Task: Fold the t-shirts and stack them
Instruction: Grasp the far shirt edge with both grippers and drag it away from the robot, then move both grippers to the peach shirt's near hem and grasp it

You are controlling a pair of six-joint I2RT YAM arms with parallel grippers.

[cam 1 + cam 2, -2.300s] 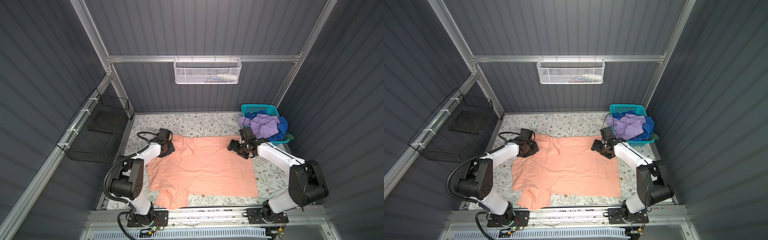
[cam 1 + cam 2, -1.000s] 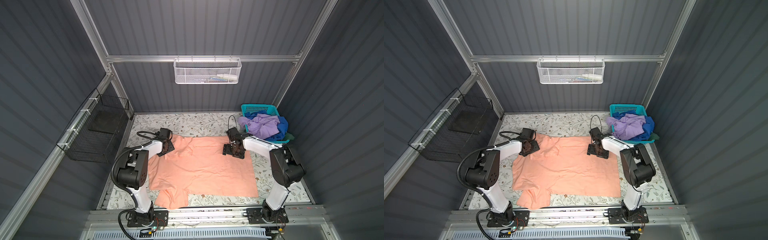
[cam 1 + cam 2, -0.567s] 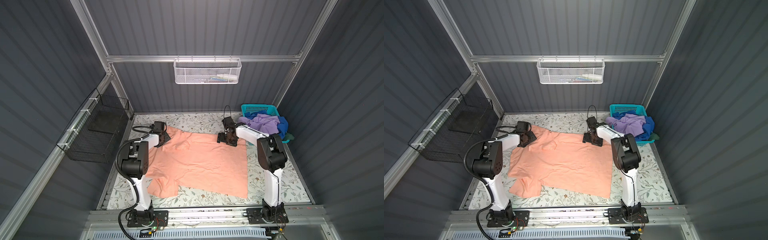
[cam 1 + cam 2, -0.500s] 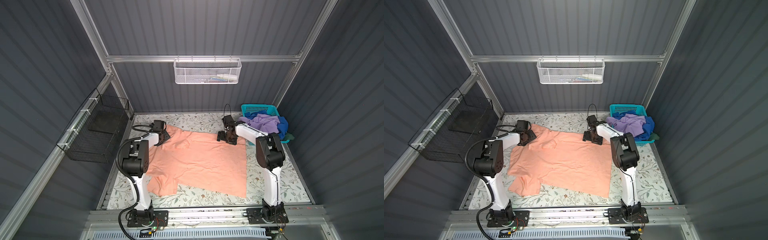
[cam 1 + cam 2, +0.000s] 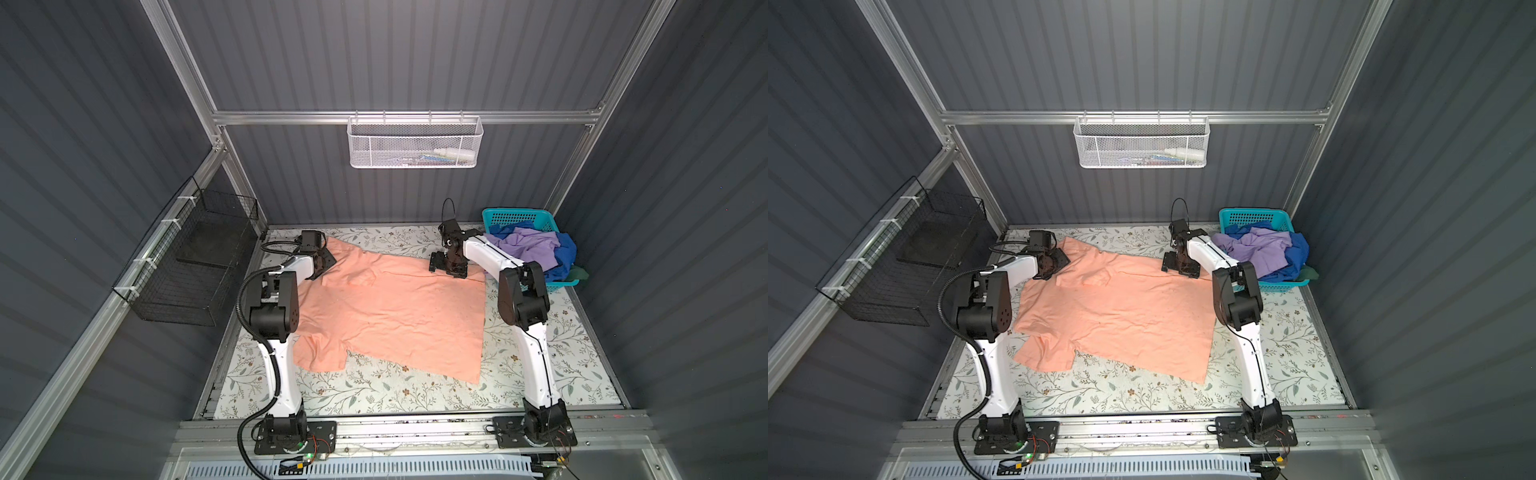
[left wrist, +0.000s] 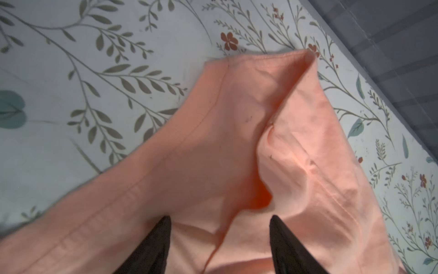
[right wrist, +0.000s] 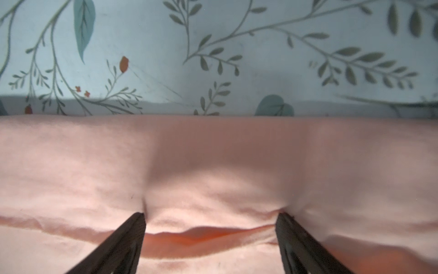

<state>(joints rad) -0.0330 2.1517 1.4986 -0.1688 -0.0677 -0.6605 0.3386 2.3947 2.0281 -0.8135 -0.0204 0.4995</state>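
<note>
Dark grey ribbed walls [image 5: 415, 62] on three sides, silver aluminium frame bars [image 5: 399, 117] at the corners and across the back, white mesh basket [image 5: 413, 143] hanging from the back bar, black wire basket [image 5: 195, 266] on the left wall, pale floral table cover [image 5: 415, 395], even soft light.

Both top views are bright, even, sharp, with wide-angle splay — wrist views softer, peach t-shirt [image 7: 213, 166] blurred and shadowed.
</note>
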